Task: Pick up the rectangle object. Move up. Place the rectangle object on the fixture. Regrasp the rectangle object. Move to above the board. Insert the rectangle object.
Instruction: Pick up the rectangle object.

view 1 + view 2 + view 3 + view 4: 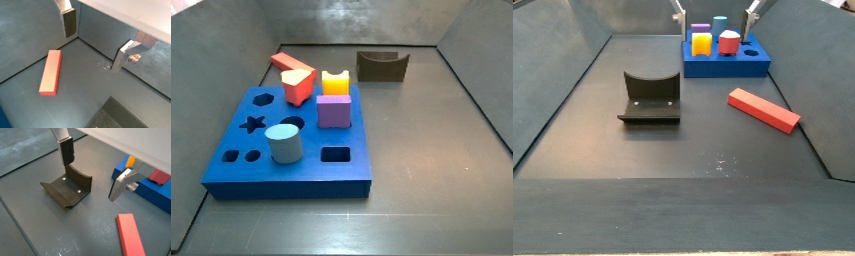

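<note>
Your gripper (89, 174) hangs above the floor with its fingers (69, 24) spread wide, nothing between them. Below it, the rectangle object (51, 72) lies flat on the dark floor, untouched. In a side view it rests to the right of the fixture (651, 97) and in front of the board (727, 62), apart from both.

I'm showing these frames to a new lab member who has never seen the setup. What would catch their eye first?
Probably the long red rectangle object, lying flat on the dark floor between the fixture and the right wall, bright against the grey. Next comes the big blue board with its shaped holes and several coloured blocks standing in it. The gripper hangs open and empty above the floor, its silver fingers holding nothing.
</note>
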You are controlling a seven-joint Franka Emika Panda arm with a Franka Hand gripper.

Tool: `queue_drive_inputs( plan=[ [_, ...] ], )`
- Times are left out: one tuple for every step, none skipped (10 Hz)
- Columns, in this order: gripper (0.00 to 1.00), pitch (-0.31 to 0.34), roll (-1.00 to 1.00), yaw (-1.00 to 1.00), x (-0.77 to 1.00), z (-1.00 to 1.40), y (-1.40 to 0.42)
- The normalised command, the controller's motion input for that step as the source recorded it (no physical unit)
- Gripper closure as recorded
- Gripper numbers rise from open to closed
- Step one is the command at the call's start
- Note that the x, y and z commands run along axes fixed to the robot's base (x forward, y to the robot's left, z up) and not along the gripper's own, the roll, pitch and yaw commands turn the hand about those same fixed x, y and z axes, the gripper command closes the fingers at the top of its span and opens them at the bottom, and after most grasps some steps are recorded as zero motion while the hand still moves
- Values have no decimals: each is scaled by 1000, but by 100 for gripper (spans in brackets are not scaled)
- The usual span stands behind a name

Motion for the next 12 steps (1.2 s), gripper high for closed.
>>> queue_drive_inputs(
  plan=[
    [0,-13,0,0,0,0,0],
    [0,0,4,0,0,0,0],
    [0,0,7,0,0,0,0],
    [0,-179,43,0,-306,-86,-89],
    [0,-443,84,29,-714,-360,-234],
    [0,-461,64,17,-757,-314,-263],
    [0,-453,67,17,-763,-329,-243],
    [0,-393,46,77,-629,-394,-200],
    [0,-363,40,126,-580,-383,-183],
    [0,-331,59,186,-511,-409,-177],
    [0,-251,107,511,-431,-429,-66],
    [0,-167,64,1000,-69,-446,0]
  ],
)
